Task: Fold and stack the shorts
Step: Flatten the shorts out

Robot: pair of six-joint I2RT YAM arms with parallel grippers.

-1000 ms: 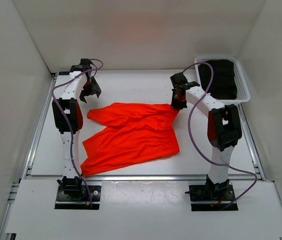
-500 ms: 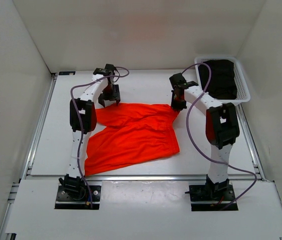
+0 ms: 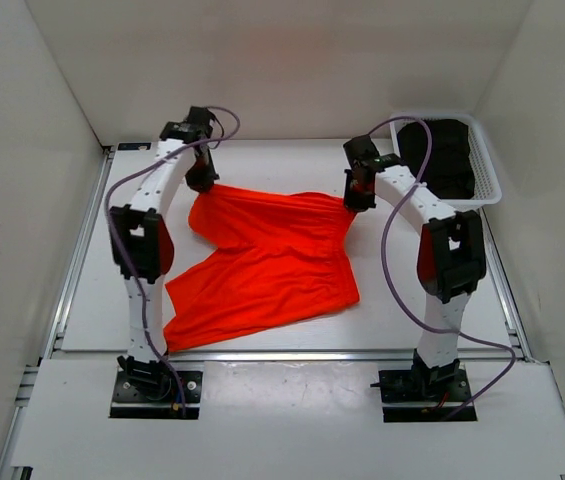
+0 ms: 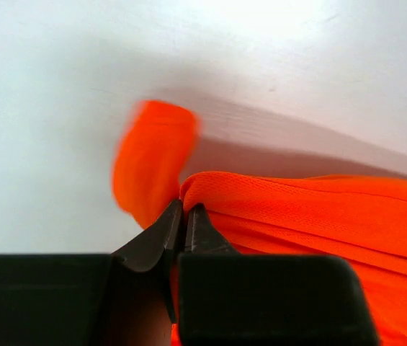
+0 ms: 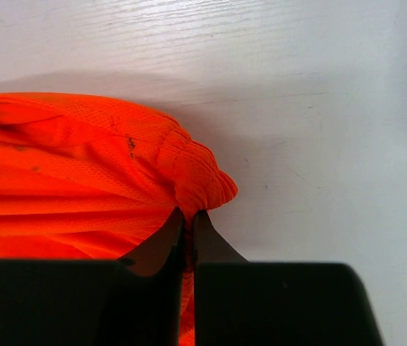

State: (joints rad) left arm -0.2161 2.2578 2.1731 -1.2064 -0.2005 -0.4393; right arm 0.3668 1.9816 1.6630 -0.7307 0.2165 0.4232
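so the shorts are sitting on the white table, roughly in the middle between the two arms; bright orange-red, mostly spread out flat; the far edge runs across from one gripper to the other, and one leg trails off toward the near left, ending close to the front edge of the table

left gripper is at the far-left corner of the fabric; in the left wrist view its two black fingers are squeezed tight together with an orange fold pinched between them; there's a blurry flap of cloth poking out just left of the fingertips, and the fabric throws a shadow on the table behind it

right gripper is at the far-right corner; the right wrist view shows its fingers pressed shut on a bunched-up bit of the mesh cloth; a little gathered lump bulges out right past the tips, and the rest of the shorts fans off to the left in soft wrinkles

over in the far right corner of the table there's a white plastic basket with something dark and folded inside; can't tell what kind of garment it is; it's well apart from the shorts
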